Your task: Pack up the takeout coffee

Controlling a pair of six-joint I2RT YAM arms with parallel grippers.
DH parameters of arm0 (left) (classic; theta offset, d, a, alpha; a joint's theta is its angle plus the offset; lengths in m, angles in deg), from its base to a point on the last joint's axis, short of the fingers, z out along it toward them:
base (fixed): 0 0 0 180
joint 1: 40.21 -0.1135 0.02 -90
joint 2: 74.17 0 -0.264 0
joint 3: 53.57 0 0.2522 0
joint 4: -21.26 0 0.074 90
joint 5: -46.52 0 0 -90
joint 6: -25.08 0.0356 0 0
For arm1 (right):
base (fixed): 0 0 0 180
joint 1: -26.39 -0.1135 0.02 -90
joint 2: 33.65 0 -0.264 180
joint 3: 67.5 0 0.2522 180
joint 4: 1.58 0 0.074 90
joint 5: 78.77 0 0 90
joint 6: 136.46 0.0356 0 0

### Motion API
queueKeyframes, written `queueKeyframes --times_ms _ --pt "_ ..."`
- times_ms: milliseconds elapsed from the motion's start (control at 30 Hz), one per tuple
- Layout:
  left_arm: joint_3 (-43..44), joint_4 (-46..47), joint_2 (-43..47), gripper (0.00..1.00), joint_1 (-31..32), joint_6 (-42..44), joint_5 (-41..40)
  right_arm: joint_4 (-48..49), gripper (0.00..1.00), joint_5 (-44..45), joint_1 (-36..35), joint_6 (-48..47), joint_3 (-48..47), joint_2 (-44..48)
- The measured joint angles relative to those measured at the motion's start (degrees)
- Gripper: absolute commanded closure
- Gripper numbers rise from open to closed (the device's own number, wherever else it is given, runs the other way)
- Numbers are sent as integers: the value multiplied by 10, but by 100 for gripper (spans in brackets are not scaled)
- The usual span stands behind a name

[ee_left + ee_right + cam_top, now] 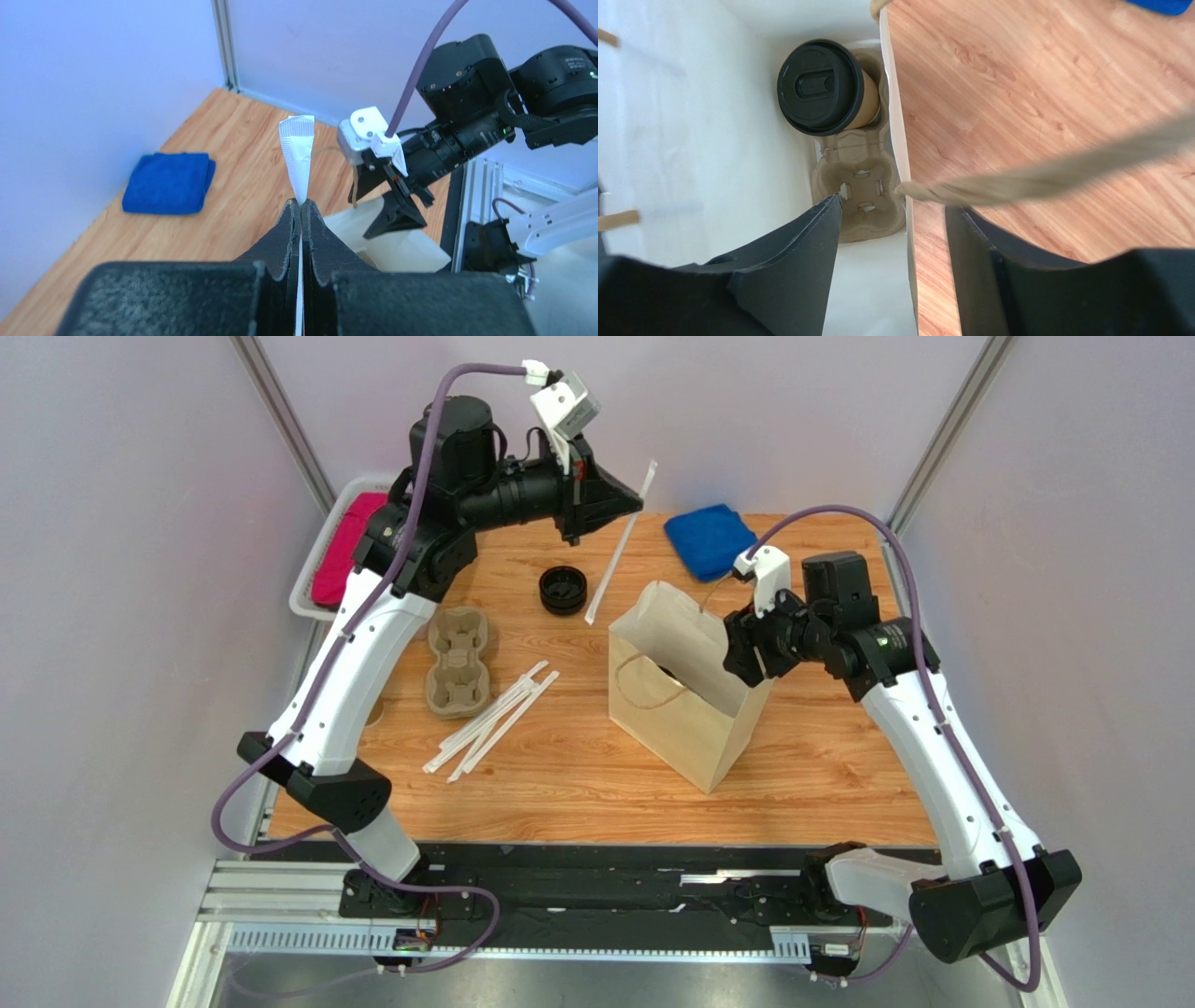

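Beneath the black right gripper, the takeout coffee is tan kraft with a black lid, set in a grey-brown pulp carrier. The paper bag around them is white inside and tan outside. The black left gripper pinches a white paper-wrapped straw. Beyond it, a deep blue cloth lies on the honey wood-grain tabletop.

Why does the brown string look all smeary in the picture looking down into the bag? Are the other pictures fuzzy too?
Right wrist view: the bag handle hangs right by the lens, so it blurs; the coffee cup deeper down is sharp. Left wrist view: the wrapped straw is crisp. Top external view: even light, faint shadows, nothing smeary.
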Motion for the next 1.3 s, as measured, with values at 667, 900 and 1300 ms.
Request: queueKeyframes --times_ms 667,900,1300 --pt "-53 309 -19 100 38 -173 50 71 25 -46 -1 101 -250 45" --pt "-89 376 -17 100 43 -252 68 171 29 -100 -25 180 -312 -13" --pt "-139 428 -7 77 43 -319 79 184 100 -94 -84 187 -315 -56"
